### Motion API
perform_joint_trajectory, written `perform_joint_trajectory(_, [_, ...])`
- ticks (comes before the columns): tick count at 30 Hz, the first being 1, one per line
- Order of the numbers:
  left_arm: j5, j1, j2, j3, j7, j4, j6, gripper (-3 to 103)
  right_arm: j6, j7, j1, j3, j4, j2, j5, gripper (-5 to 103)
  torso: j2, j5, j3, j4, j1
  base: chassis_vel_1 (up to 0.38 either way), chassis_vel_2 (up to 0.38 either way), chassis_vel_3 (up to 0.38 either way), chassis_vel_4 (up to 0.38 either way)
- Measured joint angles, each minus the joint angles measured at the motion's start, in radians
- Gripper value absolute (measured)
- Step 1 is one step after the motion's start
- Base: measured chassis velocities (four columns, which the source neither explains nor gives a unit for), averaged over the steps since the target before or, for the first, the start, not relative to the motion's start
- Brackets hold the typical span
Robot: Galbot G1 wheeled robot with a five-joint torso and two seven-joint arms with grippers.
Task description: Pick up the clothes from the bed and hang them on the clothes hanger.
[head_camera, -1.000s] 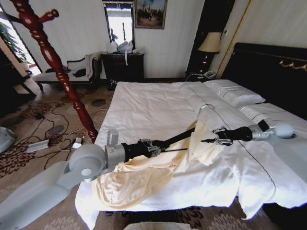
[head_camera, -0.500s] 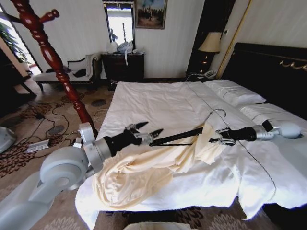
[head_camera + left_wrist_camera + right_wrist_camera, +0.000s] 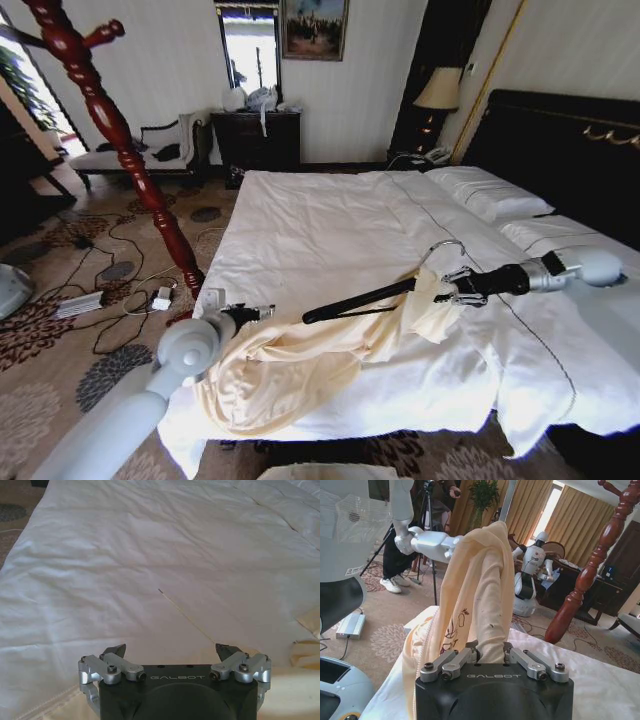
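Pale cream clothes (image 3: 300,365) lying in a rumpled heap on the near part of the bed (image 3: 330,230), one end drawn up off the duvet and draped over a black plastic hanger (image 3: 360,298) with a wire hook. Pinched at that raised end by the right gripper (image 3: 452,291), fingers clamped on a fold of the fabric, as the right wrist view confirms (image 3: 491,655). Left gripper (image 3: 171,655) spread open and empty, low at the bed's near left edge (image 3: 250,313), beside the trailing part of the cloth. Step of fitting the garment onto the black hanger in hand, judging by this: garment gripped but mostly down on the bed. Tall dark-red clothes hanger (image 3: 115,135) well apart, on the floor left of the bed. Next move likely calls for grasping the loose cloth near the hanger's bare end with the left gripper, then fitting it over the hanger.
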Motion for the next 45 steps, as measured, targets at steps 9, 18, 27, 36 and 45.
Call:
perform_joint_trajectory(9, [-0.102,-0.075,-0.113,0.033,-0.042,0.162,0.0,100,0.0,0.001,-0.004,-0.005,-0.006,0.022,-0.007,18,0.0,0.0001,0.0,0.0,0.0,0.0,0.0,0.0,0.0])
perform_joint_trajectory(18, [-0.072,-0.119,-0.151,0.134,0.0,0.241,0.0,100,0.006,0.001,0.0,-0.007,-0.014,0.032,-0.008,18,0.0,0.0001,0.0,0.0,0.0,0.0,0.0,0.0,0.0])
perform_joint_trajectory(27, [-0.003,-0.078,-0.138,0.188,0.034,0.226,0.005,84,0.01,0.001,-0.002,-0.002,-0.012,0.03,-0.008,18,0.0,0.0001,0.0,0.0003,0.0,0.0,0.0,0.0,0.0])
perform_joint_trajectory(36, [-0.103,-0.032,-0.127,0.146,0.016,0.181,0.003,46,0.012,0.001,-0.003,-0.002,-0.021,0.034,-0.011,18,0.0,0.0,0.0,0.0002,0.0,0.0,0.0,0.0,0.0])
perform_joint_trajectory(45, [-0.124,-0.036,-0.139,0.091,0.018,0.171,0.002,19,0.013,0.001,-0.002,-0.002,-0.036,0.034,-0.012,18,0.0,0.0,0.0,0.0,0.0,0.0,0.0,0.0,0.0])
